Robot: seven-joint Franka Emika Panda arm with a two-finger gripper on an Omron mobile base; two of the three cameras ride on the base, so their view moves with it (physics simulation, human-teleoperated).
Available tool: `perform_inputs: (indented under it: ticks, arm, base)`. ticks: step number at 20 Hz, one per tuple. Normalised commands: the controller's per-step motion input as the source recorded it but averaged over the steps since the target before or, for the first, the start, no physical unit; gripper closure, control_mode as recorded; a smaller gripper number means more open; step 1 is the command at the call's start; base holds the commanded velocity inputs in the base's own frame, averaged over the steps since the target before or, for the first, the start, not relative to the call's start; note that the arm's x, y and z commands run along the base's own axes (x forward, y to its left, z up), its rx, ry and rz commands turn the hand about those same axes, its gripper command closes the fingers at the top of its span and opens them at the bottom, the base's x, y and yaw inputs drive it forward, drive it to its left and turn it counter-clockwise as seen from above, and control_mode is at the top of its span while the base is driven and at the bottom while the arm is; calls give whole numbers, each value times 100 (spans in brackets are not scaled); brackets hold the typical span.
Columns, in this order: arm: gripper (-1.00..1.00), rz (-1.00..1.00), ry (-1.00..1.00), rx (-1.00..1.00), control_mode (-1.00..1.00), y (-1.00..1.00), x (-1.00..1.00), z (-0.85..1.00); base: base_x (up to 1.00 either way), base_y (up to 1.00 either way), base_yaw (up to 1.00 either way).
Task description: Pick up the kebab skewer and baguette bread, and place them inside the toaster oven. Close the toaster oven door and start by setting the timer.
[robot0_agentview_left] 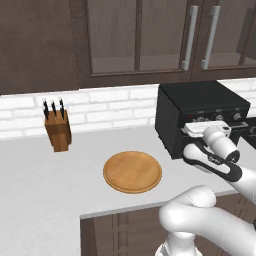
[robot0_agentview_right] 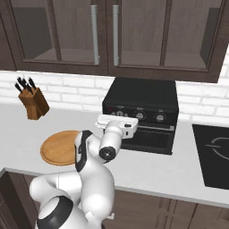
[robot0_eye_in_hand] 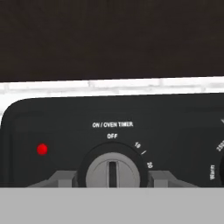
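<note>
The black toaster oven (robot0_agentview_right: 143, 96) stands on the counter against the brick wall, and its door (robot0_agentview_right: 150, 136) looks closed. My gripper (robot0_eye_in_hand: 113, 178) is pressed to the control panel at the left knob (robot0_eye_in_hand: 113, 171), labelled ON / OVEN TIMER. One fingertip (robot0_eye_in_hand: 65, 178) sits on each side of the knob. The knob's pointer stands at OFF. Beside it a red lamp (robot0_eye_in_hand: 42, 149) glows. From the base views, my hand (robot0_agentview_left: 207, 128) (robot0_agentview_right: 117, 120) covers that knob. The kebab skewer and baguette bread are hidden from view.
A round wooden plate (robot0_agentview_left: 132, 171) (robot0_agentview_right: 58, 147) lies bare on the counter left of the oven. A knife block (robot0_agentview_left: 57, 129) (robot0_agentview_right: 33, 102) stands at the back left. Two more knobs (robot0_agentview_right: 140, 115) sit right of my hand. A black cooktop (robot0_agentview_right: 214, 154) lies at the far right.
</note>
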Motion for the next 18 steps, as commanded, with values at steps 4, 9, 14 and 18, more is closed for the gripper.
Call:
perform_inputs:
  ticks: [4,9,14,18]
  arm:
    - [100,0,-2,0,-100,5,0,23]
    - [100,0,-2,0,-100,13,0,36]
    - [100,0,0,0,-100,15,0,45]
    - [100,0,0,0,-100,16,-3,49]
  base:
    - [0,0,0]
    - [0,0,0]
    - [0,0,0]
    - [0,0,0]
